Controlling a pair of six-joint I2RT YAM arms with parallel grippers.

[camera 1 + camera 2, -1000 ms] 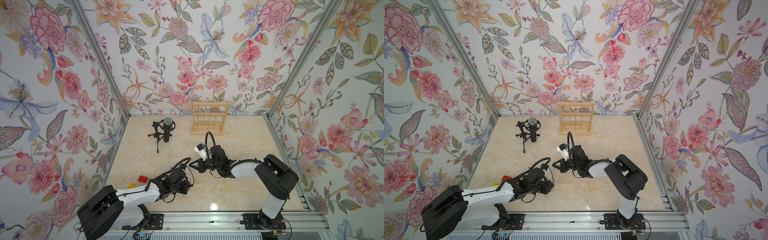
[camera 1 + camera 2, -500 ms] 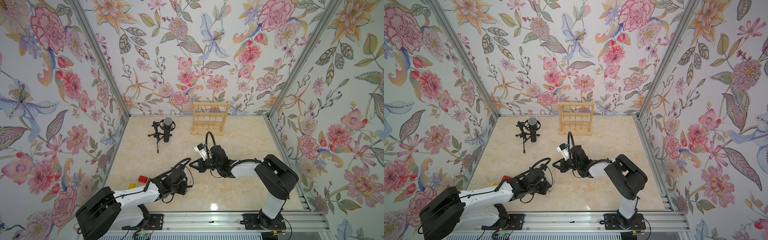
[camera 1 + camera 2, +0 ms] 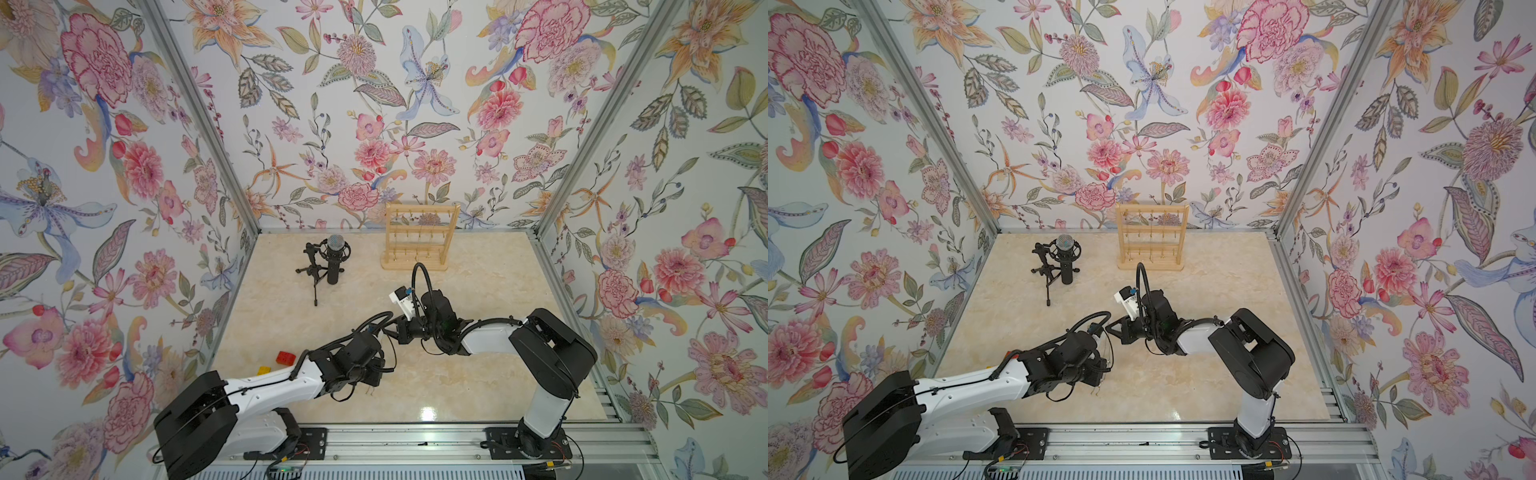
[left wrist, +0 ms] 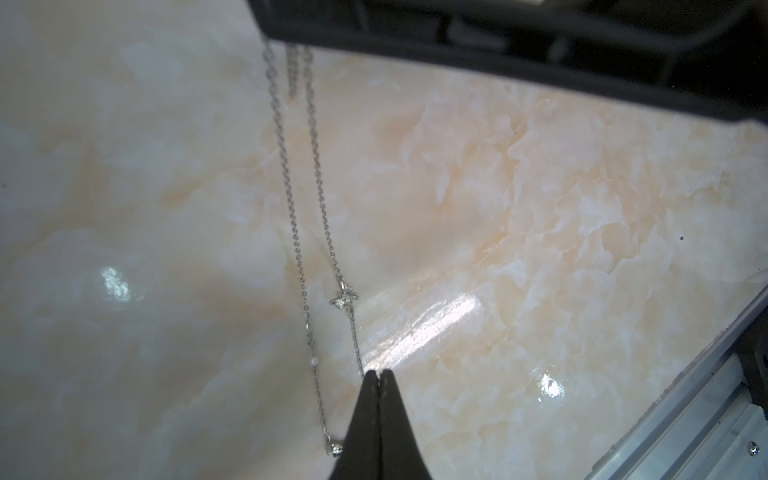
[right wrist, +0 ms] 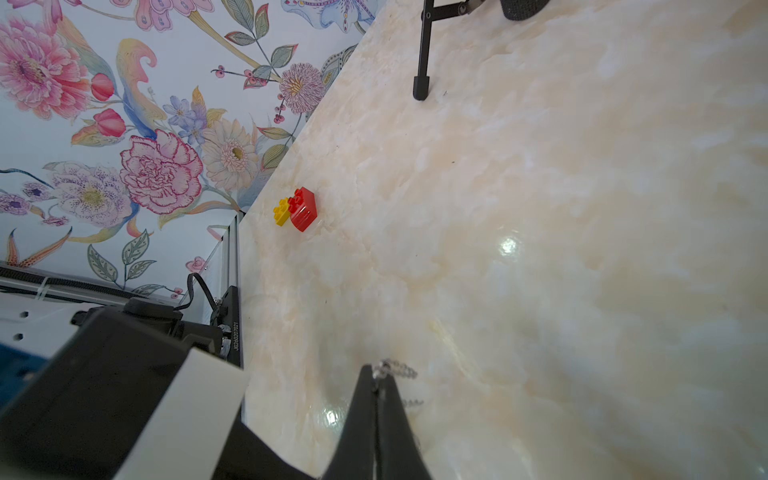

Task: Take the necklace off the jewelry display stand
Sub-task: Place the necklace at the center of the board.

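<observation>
1. The only writing in view is a line of small white characters on a black bracket (image 5: 236,336) in the right wrist view. It looks like a serial code starting "JG", and the rest is too small to trust.
2. The jewelry display stand (image 3: 419,237) stands upright against the back wall on the marble-look tabletop (image 3: 490,291).
3. The left arm lies low, stretched out from its base on the rail, with its wrist well in front of the stand.
4. The left gripper (image 4: 379,374) has its jaws pressed together. One strand of the necklace (image 4: 291,199) runs straight into the tips and is pinched there.
5. The right arm rises from its base and folds at the elbow. Its forearm reaches sideways toward the left arm's wrist, also well in front of the stand.
6. The right gripper (image 5: 378,372) is clamped too, with a bunch of chain links caught at its tips.
7. The necklace is off the stand and well in front of it, a thin silver chain strung in two strands between the two grippers. One strand carries a small star-shaped charm (image 4: 344,297). The other ends in a bead (image 4: 334,449) just beside the left gripper.
8. A microphone on a black tripod (image 3: 334,259) stands near the stand, to its left. A red block (image 5: 303,208) and a yellow block (image 5: 281,212) lie close together with a small gap between them, well in front of the stand and to its left.
</observation>
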